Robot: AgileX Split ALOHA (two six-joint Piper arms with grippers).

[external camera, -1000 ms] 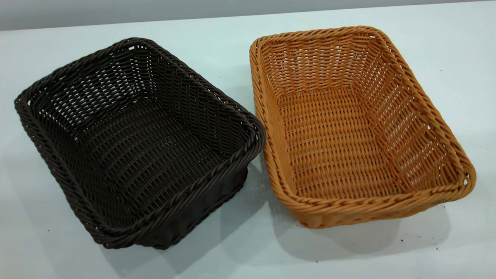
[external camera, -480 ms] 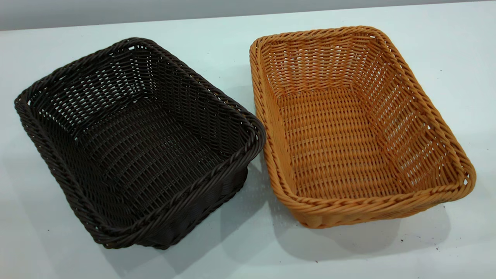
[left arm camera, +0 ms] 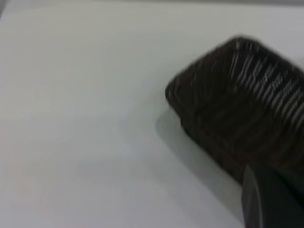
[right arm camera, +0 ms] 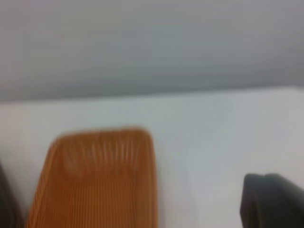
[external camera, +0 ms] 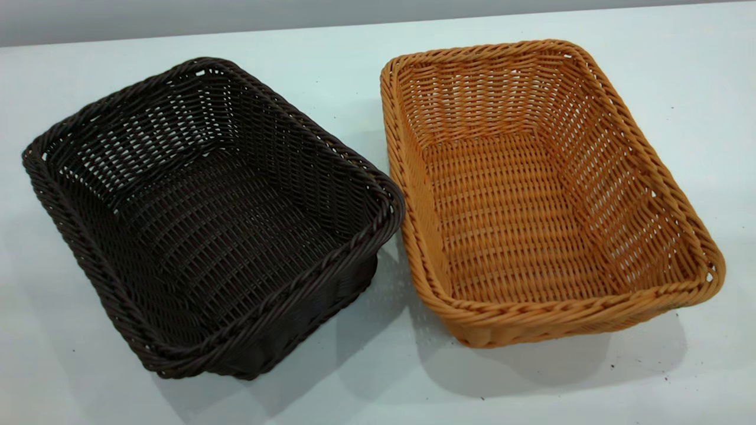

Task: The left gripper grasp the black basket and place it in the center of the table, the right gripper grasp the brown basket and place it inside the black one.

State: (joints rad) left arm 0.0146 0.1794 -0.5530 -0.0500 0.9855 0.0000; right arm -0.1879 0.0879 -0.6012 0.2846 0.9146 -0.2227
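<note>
On the table (external camera: pixel 366 389), the black basket (external camera: pixel 207 224) sits at the left with its near corner closest to the front edge, turned at an angle so one long side runs toward the far left. Just beside it on the right stands the brown basket (external camera: pixel 543 200), upright and open-topped, its near left rim almost touching the black basket's right corner; whether the two rims actually meet cannot be told. Both baskets rest flat on the white surface and neither holds anything.

The left gripper (left arm camera: pixel 273 197) shows only as a dark block at the edge of its wrist view, near the black basket (left arm camera: pixel 242 114); its grasp cannot be told. The right gripper (right arm camera: pixel 273 199) is likewise a dark shape, apart from the brown basket (right arm camera: pixel 97 180), its grasp unclear
</note>
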